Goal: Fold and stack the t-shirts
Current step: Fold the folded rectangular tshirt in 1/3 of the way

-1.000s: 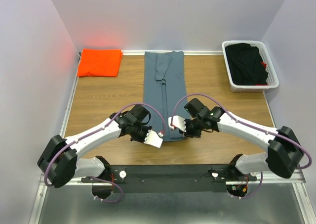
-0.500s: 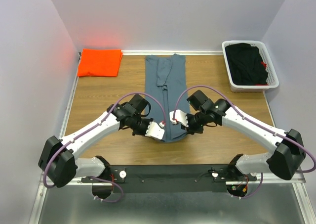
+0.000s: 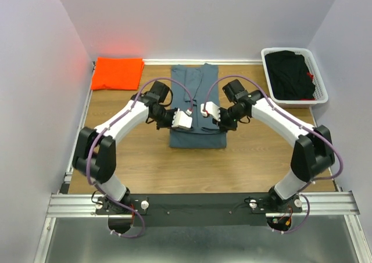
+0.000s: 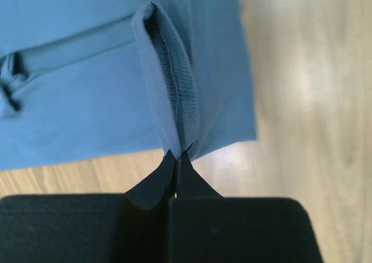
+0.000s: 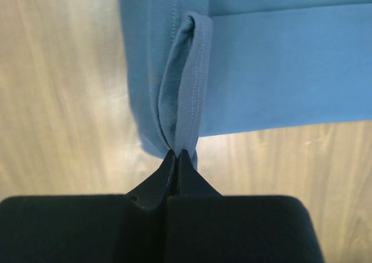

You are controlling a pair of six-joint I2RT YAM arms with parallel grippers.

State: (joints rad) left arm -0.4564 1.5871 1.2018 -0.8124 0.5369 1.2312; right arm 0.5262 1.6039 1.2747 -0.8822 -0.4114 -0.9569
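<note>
Wooden table, pale walls.

Top view: blue-grey shirt lies mid-table, long axis running near to far. Left pincer and right pincer hang over its middle, one toward each side edge, equally close. The shirt's far end lies beyond them. Orange shirt sits folded in the far left corner. Basket far right, dark cloth inside.

Left wrist view: pincer pressed together, pinching a raised hem of the blue cloth.

Right wrist view: likewise pinching the hem. Probably the hem goes farward next.
</note>
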